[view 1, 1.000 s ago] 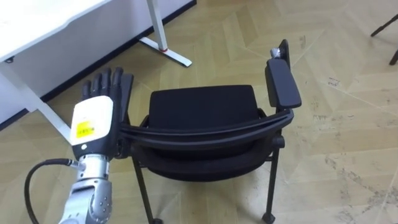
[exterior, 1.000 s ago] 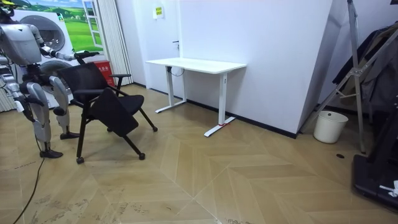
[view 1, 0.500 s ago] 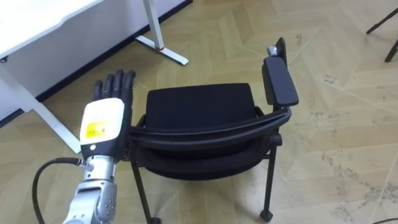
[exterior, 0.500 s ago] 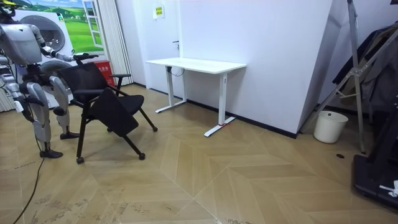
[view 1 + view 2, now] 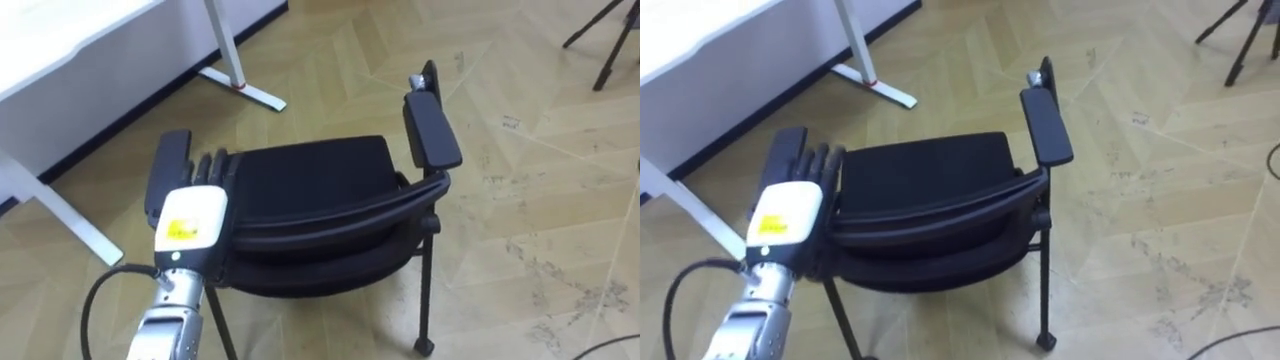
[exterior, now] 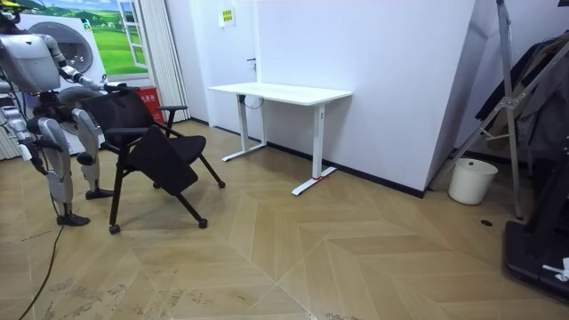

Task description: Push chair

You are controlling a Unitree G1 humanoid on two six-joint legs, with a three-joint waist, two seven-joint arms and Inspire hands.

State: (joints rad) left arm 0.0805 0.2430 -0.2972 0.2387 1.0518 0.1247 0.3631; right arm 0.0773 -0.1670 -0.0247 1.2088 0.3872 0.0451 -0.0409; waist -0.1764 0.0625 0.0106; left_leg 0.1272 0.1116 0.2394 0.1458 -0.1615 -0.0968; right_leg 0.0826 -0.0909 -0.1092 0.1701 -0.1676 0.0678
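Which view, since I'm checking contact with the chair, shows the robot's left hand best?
The left eye view: the left hand is close up, fingers straight against the back of the chair. The right eye view matches; the room view shows it tiny, far off.

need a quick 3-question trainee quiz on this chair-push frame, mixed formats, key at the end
1. True or false: the chair is tucked under the desk.
2. Where on the chair is the left robot hand? A) right armrest B) left end of the back C) front leg
3. Fill in: the left robot hand's fingers are ___ (straight or curled).

Key: 1 false, the chair stands apart from the desk; 2 B; 3 straight.
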